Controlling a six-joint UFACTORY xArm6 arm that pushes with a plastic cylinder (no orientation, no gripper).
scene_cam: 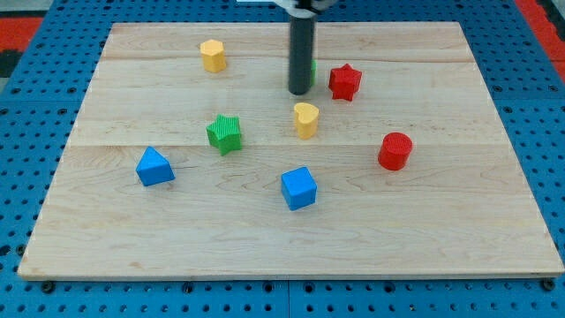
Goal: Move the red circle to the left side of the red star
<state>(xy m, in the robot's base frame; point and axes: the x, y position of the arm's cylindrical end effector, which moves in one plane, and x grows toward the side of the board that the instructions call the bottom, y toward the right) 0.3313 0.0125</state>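
While my tip stands upright just left of the red star, the red circle sits apart.

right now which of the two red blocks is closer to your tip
The red star, just to the view's right of my tip. The red circle sits farther off, toward the view's lower right.
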